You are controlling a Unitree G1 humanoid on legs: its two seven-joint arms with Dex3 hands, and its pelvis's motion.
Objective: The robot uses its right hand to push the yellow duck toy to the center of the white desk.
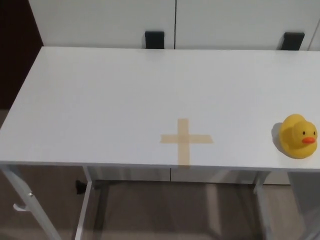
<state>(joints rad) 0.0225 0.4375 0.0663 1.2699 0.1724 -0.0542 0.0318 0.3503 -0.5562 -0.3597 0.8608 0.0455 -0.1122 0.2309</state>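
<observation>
white desk, tape cross, yellow duck toy

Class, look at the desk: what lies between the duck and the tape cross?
Nothing: in the head view, the stretch of white desk between the duck and the tape cross is bare.

Single head view only — set high, looking steeply down across the white worktop toward the pale wall panels behind. Close enough to crop the worktop's right end — floor visible beneath its near edge.
</observation>
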